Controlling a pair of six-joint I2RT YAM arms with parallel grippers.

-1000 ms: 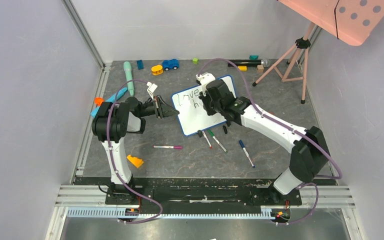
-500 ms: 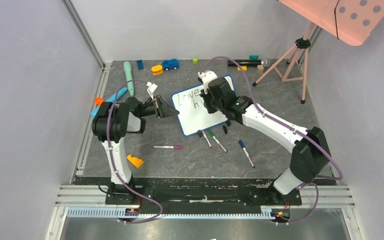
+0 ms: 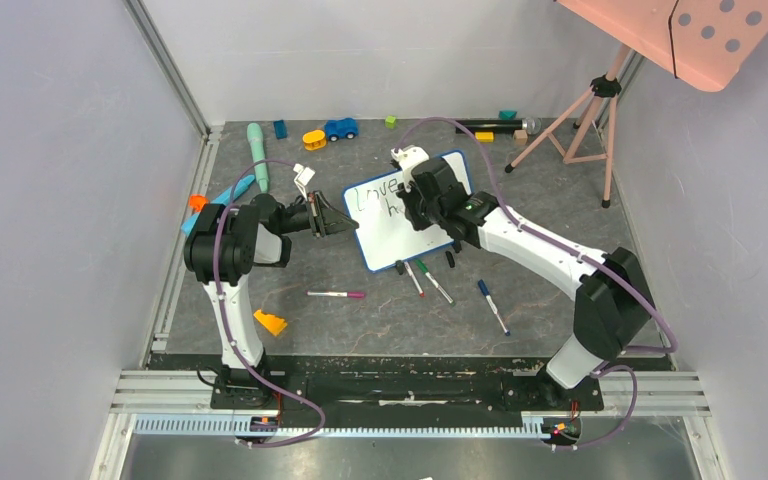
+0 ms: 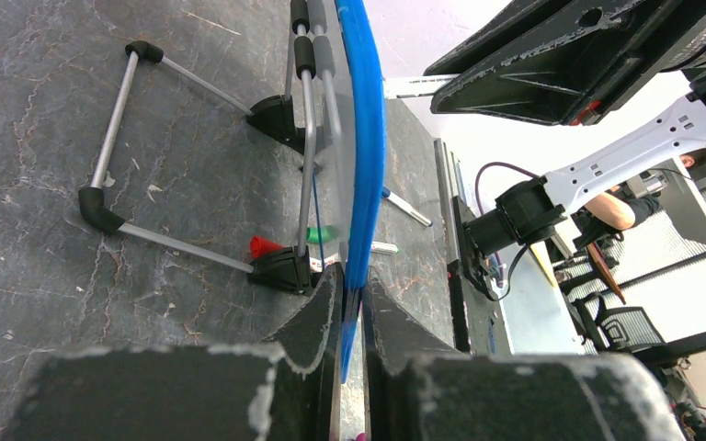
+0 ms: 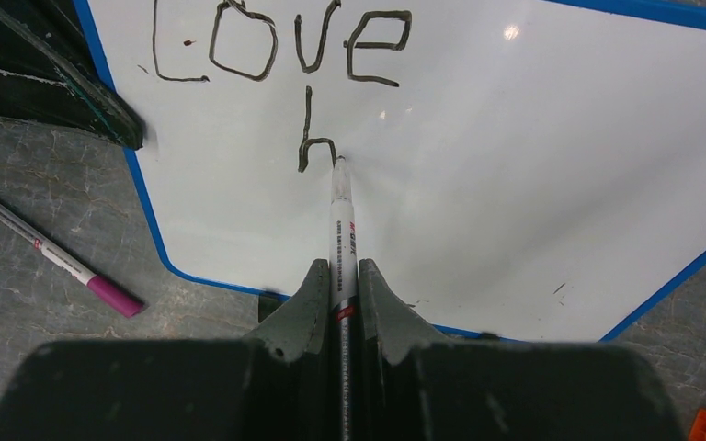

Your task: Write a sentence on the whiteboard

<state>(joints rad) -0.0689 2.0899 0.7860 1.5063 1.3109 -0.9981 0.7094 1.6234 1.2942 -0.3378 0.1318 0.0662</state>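
The whiteboard (image 3: 392, 228) with its blue frame stands tilted on black feet at mid table. My left gripper (image 3: 345, 225) is shut on its left blue edge (image 4: 360, 184); in the left wrist view the frame runs between the jaws (image 4: 349, 303). My right gripper (image 5: 342, 276) is shut on a white and black marker (image 5: 341, 220). The marker tip touches the board at the foot of the "h". The sentence (image 5: 285, 55) reads "Love" with "h" below it. In the top view my right gripper (image 3: 422, 190) covers part of the board.
Several loose markers (image 3: 438, 282) lie in front of the board and a pink-capped one (image 3: 336, 294) lies to the left; it also shows in the right wrist view (image 5: 55, 259). An orange wedge (image 3: 270, 322) lies near the left base. Toys (image 3: 340, 128) line the back. A pink tripod (image 3: 585, 105) stands at back right.
My right gripper has shifted slightly over the board with the marker. The left arm and the board have not moved.
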